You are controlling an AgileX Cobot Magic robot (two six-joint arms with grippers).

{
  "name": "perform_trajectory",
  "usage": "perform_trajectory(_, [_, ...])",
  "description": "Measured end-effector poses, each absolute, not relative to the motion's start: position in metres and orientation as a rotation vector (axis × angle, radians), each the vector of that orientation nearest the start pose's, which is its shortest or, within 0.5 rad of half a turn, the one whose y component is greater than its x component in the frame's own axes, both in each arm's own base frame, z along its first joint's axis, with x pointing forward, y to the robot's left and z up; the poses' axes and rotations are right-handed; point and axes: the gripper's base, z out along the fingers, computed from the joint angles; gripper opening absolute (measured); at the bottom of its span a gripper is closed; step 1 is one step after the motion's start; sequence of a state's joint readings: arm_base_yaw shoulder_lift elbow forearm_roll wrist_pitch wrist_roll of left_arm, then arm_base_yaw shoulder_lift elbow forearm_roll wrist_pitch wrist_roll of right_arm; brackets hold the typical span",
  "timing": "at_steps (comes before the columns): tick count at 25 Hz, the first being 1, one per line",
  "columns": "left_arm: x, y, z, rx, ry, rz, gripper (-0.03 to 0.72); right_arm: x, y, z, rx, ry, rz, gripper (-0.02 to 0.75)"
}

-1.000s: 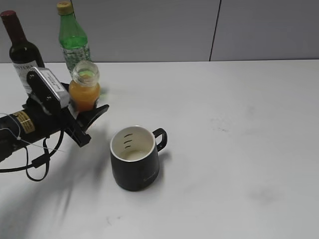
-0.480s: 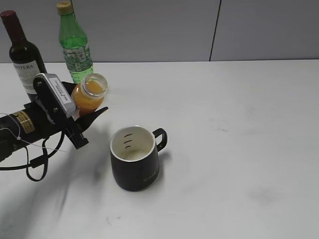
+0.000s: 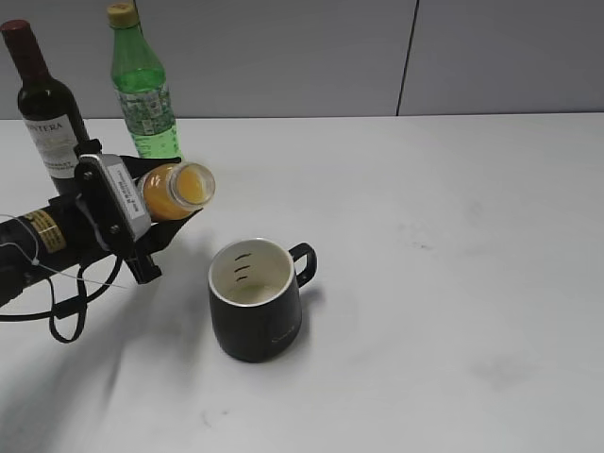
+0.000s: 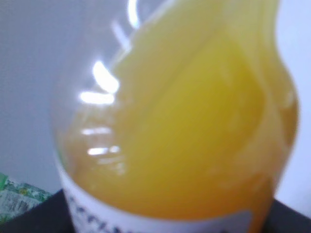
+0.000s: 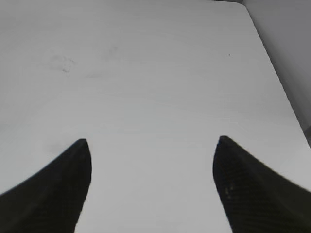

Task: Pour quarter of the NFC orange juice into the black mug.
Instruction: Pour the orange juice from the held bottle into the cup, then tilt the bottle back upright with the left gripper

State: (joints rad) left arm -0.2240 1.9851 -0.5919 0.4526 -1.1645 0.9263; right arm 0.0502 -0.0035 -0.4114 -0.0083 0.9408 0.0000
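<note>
NFC orange juice point(image 3: 175, 190) lies tipped nearly on its side in mid-air, clamped in the left gripper point(image 3: 151, 212), its open neck pointing right toward the black mug point(image 3: 257, 300) but stopping short of it, up and to the left of the rim. Orange liquid fills the bottle right up to the mouth, and no stream is visible leaving it. The mug stands upright on the white table point(image 3: 453, 236), handle turned to the right, its cream interior showing 3 small dark marks on the back wall; whether any juice lies at the bottom is hard to tell from this angle. Behind the arm, a dark wine bottle point(image 3: 42, 99) and a green plastic bottle point(image 3: 142, 90) with a yellow cap stand side by side near the table's far-left edge. The left wrist view is filled by the blurred, glowing body of the juice bottle and the top edge of its white label. The right gripper point(image 5: 151, 184) hangs over bare tabletop with its 2 dark fingers point(image 5: 53, 189) spread well apart, holding nothing.
</note>
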Motion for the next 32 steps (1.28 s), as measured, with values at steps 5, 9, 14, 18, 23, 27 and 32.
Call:
perform_trajectory(5, [0.303,-0.106,0.115,1.338,1.119,0.341,0.470,0.009,0.000,0.262,-0.051,2.009,0.022,0.592])
perform_trajectory(9, [0.308,-0.108,0.118,1.332,1.101,0.353,0.470,0.009,0.000,0.262,-0.051,2.009,0.022,0.592])
perform_trajectory(14, [0.315,-0.109,0.114,1.333,1.096,0.356,0.470,0.009,0.000,0.262,-0.051,2.009,0.022,0.592])
perform_trajectory(18, [0.316,-0.110,0.112,1.340,1.093,0.352,0.470,0.009,0.000,0.262,-0.051,2.009,0.022,0.592])
perform_trajectory(23, [0.318,-0.111,0.113,1.341,1.082,0.355,0.470,0.009,0.000,0.262,-0.051,2.009,0.022,0.592])
perform_trajectory(27, [0.321,-0.112,0.114,1.340,1.073,0.359,0.470,0.009,0.000,0.262,-0.051,2.009,0.022,0.592])
perform_trajectory(32, [0.321,-0.113,0.114,1.347,1.062,0.354,0.470,0.009,0.000,0.262,-0.051,2.009,0.022,0.592])
